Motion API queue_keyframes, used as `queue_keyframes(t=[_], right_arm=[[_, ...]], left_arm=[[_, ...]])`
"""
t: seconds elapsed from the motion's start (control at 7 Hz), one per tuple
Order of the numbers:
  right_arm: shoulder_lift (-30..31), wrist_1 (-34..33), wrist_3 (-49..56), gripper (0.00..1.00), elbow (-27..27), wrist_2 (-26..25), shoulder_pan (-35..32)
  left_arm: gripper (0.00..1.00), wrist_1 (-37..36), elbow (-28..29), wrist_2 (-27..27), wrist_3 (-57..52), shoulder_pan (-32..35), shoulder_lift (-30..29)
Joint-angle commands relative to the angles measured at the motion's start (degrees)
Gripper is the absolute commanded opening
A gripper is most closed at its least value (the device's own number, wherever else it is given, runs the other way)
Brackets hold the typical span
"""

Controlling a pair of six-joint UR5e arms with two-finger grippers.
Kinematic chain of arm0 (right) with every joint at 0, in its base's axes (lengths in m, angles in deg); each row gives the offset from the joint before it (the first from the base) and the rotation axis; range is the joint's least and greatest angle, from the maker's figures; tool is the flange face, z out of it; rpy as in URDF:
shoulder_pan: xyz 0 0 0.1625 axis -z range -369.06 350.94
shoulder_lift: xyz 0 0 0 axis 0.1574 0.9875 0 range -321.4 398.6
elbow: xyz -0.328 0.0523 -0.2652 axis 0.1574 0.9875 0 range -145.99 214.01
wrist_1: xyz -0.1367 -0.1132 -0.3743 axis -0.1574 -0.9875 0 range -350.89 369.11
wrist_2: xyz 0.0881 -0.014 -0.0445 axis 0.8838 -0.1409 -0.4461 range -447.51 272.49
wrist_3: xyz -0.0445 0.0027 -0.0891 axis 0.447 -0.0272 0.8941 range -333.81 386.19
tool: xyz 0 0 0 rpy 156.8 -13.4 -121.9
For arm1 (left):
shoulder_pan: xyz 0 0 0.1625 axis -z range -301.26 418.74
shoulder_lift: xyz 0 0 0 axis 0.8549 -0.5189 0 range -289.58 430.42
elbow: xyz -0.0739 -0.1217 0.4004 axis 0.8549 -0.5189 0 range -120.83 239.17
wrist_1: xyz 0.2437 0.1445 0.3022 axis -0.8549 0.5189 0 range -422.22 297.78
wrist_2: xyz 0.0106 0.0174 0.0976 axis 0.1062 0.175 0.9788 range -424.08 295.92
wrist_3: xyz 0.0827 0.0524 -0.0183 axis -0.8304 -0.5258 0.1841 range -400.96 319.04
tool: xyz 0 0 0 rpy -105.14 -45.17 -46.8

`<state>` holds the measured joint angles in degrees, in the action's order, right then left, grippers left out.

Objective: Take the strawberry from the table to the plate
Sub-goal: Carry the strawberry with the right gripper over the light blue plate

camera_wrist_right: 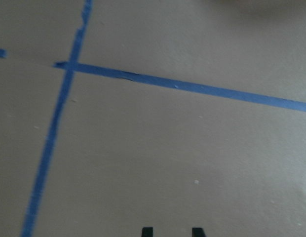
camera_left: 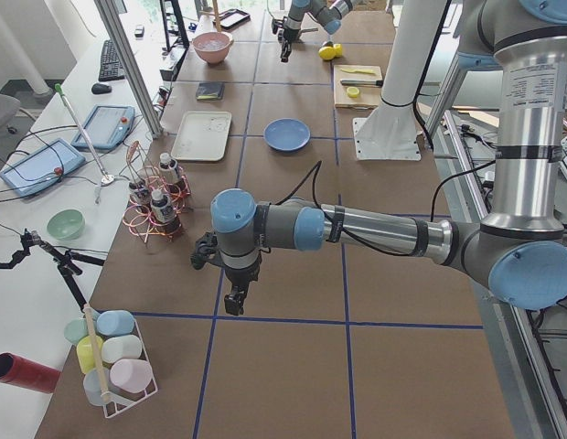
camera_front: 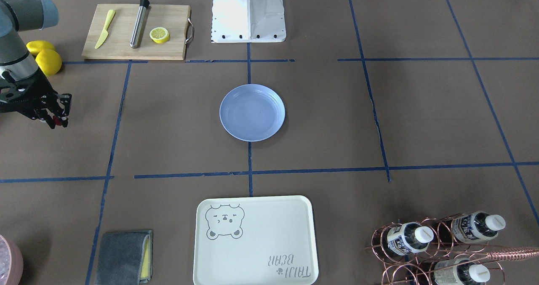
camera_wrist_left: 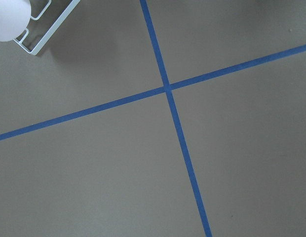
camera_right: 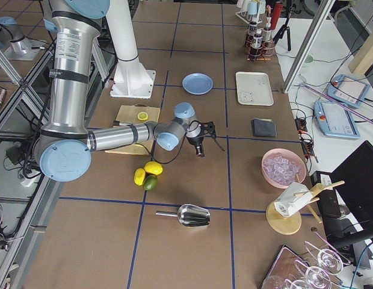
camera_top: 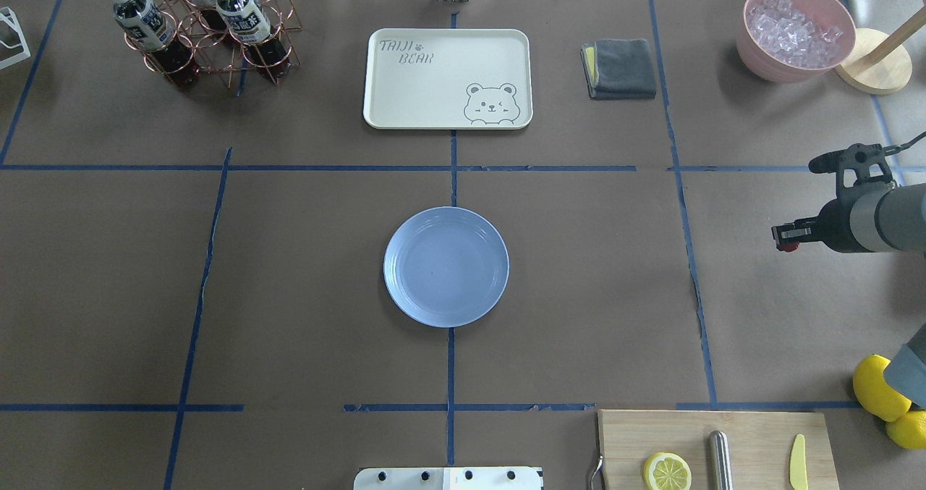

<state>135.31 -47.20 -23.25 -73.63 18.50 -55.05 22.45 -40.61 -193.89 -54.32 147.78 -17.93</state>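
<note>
Round glossy light-blue plate (camera_front: 252,113) sits bare mid brown paper-covered bench (camera_front: 337,121). Tiny dark-red strawberry is in the right end effector's grip. right end effector (camera_front: 58,121) hangs above the bench, well apart from the plate, fingertips closed on the strawberry. left end effector (camera_left: 235,304): can't tell whether parted or closed. Judged: pick done, place left to do.

The cream tray (camera_top: 434,88) has the words "TAIJI BEAR" in grey letters in one corner, with a little paw mark beside them. The labels on the bottles (camera_top: 239,12) are too small to read.
</note>
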Motion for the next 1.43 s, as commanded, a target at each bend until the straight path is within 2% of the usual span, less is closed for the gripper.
queue_keyframes(t=[0.0,0.14,0.29,0.43,0.57,0.86,1.14,1.29], right_arm=[[-13.13,-17.97,-8.26,0.0,-8.01,1.48,1.51],[-20.7,-24.05,-14.04,0.0,-8.54,0.79,4.39],[-26.78,-29.16,-18.97,0.0,-8.46,-2.18,8.25],[-33.45,-34.17,-22.33,0.0,-7.42,-5.86,14.29],[-38.48,-37.27,-22.45,0.0,-4.45,-8.25,17.05],[-44.99,-37.12,-25.51,0.0,3.63,-11.78,22.41],[-51.86,-36.77,-29.03,0.0,13.12,-15.02,25.15],[-53.37,-36.68,-30.0,0.0,15.86,-15.65,25.68]], left_arm=[[1.0,-0.03,-0.06,0.08,0.35,0.0,0.11],[1.0,-0.21,0.03,-0.09,0.35,0.0,0.29],[1.0,-0.21,0.03,-0.44,0.35,0.09,0.38],[1.0,-0.21,-0.15,-0.44,0.26,0.09,0.38],[1.0,-0.12,-0.24,-0.44,0.26,0.09,0.38],[1.0,0.23,-1.02,-0.44,-0.35,0.18,0.64],[1.0,0.15,-1.47,-0.44,-0.35,0.18,0.99],[1.0,0.23,-1.47,-0.44,-0.35,0.18,0.99]])
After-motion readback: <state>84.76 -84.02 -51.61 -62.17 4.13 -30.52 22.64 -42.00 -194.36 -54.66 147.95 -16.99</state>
